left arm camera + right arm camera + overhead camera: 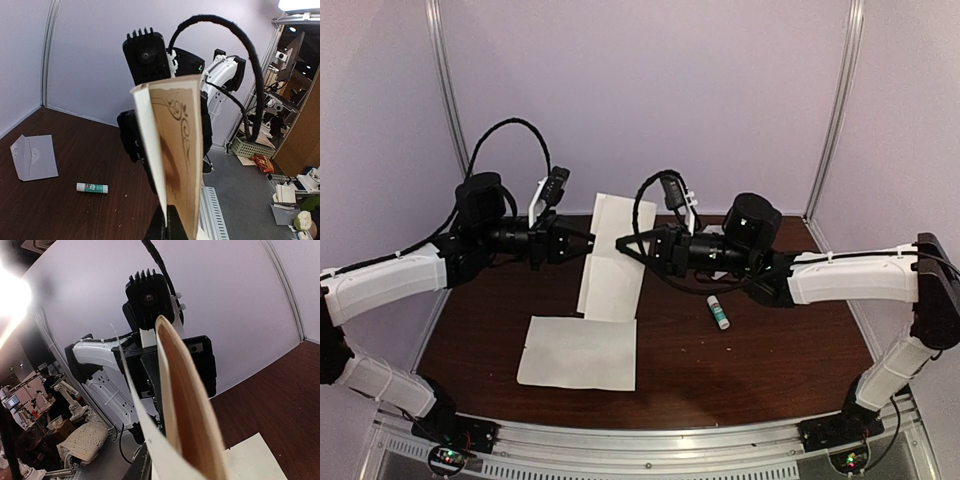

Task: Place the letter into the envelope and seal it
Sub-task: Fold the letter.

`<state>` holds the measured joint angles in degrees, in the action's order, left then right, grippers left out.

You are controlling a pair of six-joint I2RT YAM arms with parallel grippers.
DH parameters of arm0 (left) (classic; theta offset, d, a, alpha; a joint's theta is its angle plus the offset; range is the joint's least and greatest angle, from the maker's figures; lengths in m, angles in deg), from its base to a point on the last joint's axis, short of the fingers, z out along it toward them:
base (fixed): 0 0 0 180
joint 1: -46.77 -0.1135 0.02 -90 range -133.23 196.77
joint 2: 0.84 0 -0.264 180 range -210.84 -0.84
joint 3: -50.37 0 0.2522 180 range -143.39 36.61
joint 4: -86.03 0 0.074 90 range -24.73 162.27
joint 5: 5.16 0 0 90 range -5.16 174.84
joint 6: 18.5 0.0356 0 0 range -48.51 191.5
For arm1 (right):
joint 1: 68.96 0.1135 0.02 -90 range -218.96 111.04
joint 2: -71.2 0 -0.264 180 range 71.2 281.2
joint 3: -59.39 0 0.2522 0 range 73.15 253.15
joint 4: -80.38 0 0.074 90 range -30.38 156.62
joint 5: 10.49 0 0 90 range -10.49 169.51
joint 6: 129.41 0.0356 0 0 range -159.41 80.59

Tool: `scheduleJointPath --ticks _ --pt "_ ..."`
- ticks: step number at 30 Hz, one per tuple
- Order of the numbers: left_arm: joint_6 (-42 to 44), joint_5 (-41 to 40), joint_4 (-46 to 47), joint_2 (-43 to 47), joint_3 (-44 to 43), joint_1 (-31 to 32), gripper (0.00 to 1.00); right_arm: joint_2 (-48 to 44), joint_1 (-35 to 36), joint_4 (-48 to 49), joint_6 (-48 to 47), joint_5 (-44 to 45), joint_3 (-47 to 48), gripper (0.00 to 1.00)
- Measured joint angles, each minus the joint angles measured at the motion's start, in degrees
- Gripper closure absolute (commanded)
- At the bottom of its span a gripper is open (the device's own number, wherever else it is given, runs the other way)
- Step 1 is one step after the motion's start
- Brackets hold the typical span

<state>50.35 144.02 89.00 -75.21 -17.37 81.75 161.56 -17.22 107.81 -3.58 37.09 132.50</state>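
Pale lavender walls [650, 100] enclose a dark wooden table [750, 360].

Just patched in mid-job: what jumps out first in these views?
The letter, held up over the middle of the table: the left gripper pinches one edge and the right gripper meets the opposite one. The envelope lies flat on the table near a glue stick.

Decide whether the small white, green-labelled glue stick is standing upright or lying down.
Lying down: the glue stick rests lengthwise on the dark brown wooden table.
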Motion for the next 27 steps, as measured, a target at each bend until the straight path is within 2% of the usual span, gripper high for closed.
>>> scheduleJointPath --ticks 2,3,5,7,9,10,12,15,17,18,27 --pt "0.0 0.1 0.0 0.0 0.0 0.0 1.0 0.2 0.0 -0.6 -0.3 -0.1 0.4 1.0" --pt "0.0 0.1 0.0 0.0 0.0 0.0 1.0 0.2 0.0 -0.7 -0.4 0.0 0.4 1.0" --pt "-0.1 0.2 0.0 0.0 0.0 0.0 0.78 0.2 0.0 -1.0 -0.6 0.0 0.4 1.0" --pt "0.0 0.2 0.1 0.0 0.0 0.0 0.5 0.2 0.0 -1.2 -0.8 0.4 0.4 1.0" --pt "-0.2 0.2 0.2 0.0 0.0 0.0 0.3 0.0 0.0 -1.6 -1.2 1.3 0.4 1.0" --pt "-0.3 0.1 0.1 0.0 0.0 0.0 0.24 -0.3 0.0 -1.8 -1.6 1.8 0.3 1.0" --pt "-0.4 0.2 0.2 0.0 0.0 0.0 0.17 -0.9 0.0 -2.5 -2.3 2.9 0.3 1.0" --pt "-1.0 0.6 0.4 0.0 0.0 0.1 0.14 -2.0 0.0 -3.4 -3.3 4.4 0.3 1.0" --pt "-1.2 0.9 0.7 -0.2 0.0 0.3 0.16 -2.7 0.0 -3.7 -4.0 5.2 0.3 1.0" --pt "-1.3 1.0 0.8 -0.3 0.0 0.4 0.21 -2.8 0.0 -3.8 -4.3 5.4 0.3 1.0" --pt "-2.0 1.2 1.2 -1.8 0.0 1.5 0.94 -3.0 0.0 -8.9 -7.0 5.5 2.1 0.98"
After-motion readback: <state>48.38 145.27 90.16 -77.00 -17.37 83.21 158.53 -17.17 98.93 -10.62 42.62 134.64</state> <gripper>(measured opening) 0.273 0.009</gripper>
